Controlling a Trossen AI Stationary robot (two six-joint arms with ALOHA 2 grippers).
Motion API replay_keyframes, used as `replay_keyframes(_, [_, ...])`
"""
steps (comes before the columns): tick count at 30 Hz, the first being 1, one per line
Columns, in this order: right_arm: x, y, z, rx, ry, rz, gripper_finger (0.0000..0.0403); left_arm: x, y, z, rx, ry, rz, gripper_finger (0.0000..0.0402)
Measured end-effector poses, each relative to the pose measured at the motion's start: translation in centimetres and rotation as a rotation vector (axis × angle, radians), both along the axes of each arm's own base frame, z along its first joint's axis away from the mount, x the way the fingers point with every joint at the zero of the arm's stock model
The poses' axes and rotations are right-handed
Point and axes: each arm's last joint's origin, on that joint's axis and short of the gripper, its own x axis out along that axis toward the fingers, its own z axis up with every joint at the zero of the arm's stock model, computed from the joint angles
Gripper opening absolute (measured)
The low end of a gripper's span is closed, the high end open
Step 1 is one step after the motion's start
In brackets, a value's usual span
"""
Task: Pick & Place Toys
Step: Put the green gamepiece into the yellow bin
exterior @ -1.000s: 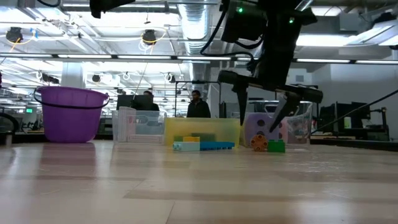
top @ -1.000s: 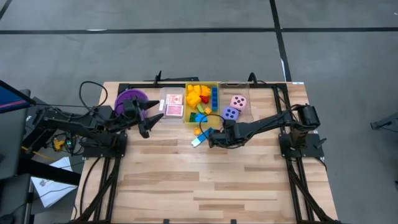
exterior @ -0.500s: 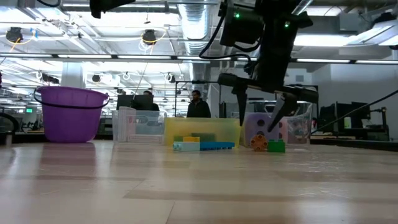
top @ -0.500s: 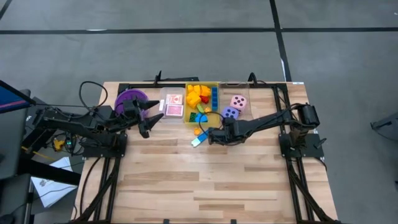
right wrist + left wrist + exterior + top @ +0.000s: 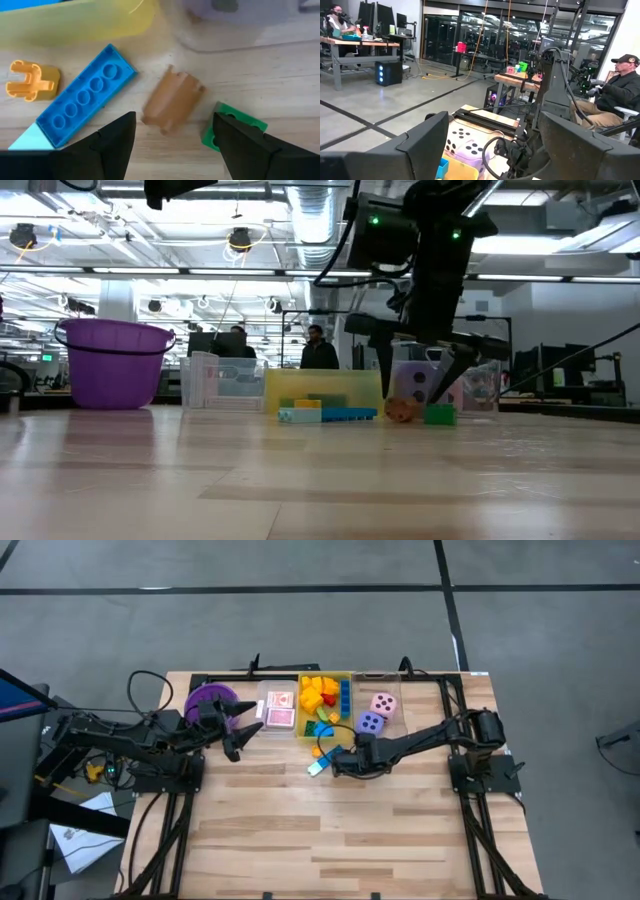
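Right gripper (image 5: 338, 762) hovers beside block-filled yellow bin (image 5: 325, 706).

**Crowded strip before the yellow bin, open board beyond**

Loose blocks hem the yellow bin (image 5: 325, 705) on its near side: a long blue block (image 5: 85, 97), an orange block (image 5: 175, 97) and a green block (image 5: 232, 127). The right gripper (image 5: 340, 762) hangs spread over them. Nearer than that, the table (image 5: 330, 840) lies bare.

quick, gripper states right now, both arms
Left gripper: open, holding nothing, beside the purple bowl.
Right gripper: open, empty, over the orange block.
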Motion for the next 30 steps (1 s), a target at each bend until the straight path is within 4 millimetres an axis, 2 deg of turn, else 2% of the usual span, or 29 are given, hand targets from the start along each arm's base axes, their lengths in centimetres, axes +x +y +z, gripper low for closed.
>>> replay_keyframes(17, [0.0,-1.3,0.3,0.011,0.015,-0.009,0.0260,0.0,0.0,0.0,-0.032,-0.013,-0.004,0.0305])
replay_keyframes(24, [0.5,-0.4,1.3,0.018,0.031,0.015,0.0260,0.0,0.0,0.0,-0.039,-0.016,-0.004,0.0305])
replay_keyframes(30, [0.5,1.2,2.8,0.006,0.029,0.055,0.0260,0.0,0.0,0.0,-0.038,-0.015,-0.005,0.0305])
